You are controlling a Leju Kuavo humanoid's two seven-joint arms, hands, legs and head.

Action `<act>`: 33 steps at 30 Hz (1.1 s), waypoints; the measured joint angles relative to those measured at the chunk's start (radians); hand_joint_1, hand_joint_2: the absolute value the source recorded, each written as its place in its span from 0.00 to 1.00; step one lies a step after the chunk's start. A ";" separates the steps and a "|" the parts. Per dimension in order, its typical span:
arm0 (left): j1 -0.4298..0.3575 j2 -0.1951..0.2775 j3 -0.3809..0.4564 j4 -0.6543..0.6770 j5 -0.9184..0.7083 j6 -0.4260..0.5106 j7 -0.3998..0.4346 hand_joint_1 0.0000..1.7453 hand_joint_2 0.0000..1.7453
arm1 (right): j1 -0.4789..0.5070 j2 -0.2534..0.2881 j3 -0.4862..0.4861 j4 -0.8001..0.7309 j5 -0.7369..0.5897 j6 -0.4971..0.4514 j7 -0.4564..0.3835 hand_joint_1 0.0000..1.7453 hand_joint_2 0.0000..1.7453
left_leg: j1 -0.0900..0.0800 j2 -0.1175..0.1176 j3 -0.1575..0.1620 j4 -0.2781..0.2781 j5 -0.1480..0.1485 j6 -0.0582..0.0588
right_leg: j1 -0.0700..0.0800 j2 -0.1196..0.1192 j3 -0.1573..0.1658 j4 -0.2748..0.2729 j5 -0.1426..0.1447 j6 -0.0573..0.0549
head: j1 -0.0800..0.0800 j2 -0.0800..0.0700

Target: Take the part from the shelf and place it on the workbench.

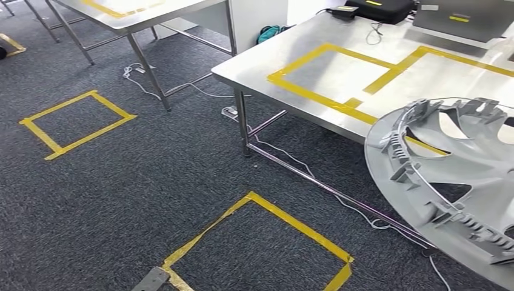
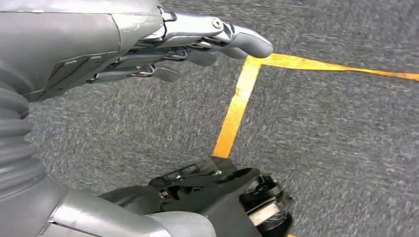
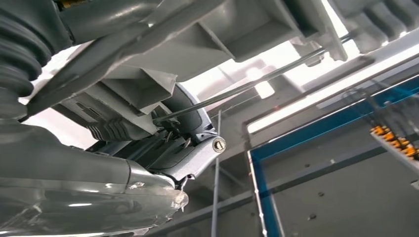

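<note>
**Part carried in right hand, not yet on workbench**

The right hand gripped the part, a grey plastic wheel cover. In the right wrist view the fingers were curled up under the cover's ribbed inner face, pressing against its rim; how far they wrapped around it could not be told. In the head view the part was held tilted, inner side showing, overlapping the near edge of the workbench, part of its surface and its yellow tape outline.

The left hand hung over the carpet and held nothing. Its fingers were extended and slightly parted, touching nothing. A yellow tape square lay on the floor beyond the fingertips.
</note>
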 joint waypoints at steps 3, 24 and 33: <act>0.000 -0.001 0.004 -0.010 0.002 -0.007 0.000 0.00 1.00 | 0.001 0.000 -0.002 0.002 -0.012 0.000 -0.013 1.00 1.00 | 0.011 -0.043 0.088 -0.192 0.095 -0.002 | -0.003 0.037 -0.003 0.004 0.002 0.012 | -0.001 0.000; -0.026 -0.003 0.035 -0.008 -0.053 -0.009 -0.009 0.00 1.00 | 0.014 0.000 -0.018 0.006 -0.052 0.000 -0.056 1.00 1.00 | -0.001 0.004 0.155 -0.249 0.051 0.009 | 0.006 -0.050 -0.003 0.009 -0.013 0.012 | 0.006 0.000; -0.024 -0.001 0.039 -0.008 -0.054 -0.013 -0.001 0.00 1.00 | 0.007 0.000 -0.026 0.007 -0.052 0.000 -0.057 1.00 1.00 | 0.000 0.000 -0.006 -0.136 0.150 0.005 | 0.002 -0.026 0.083 0.001 -0.085 0.007 | 0.000 0.000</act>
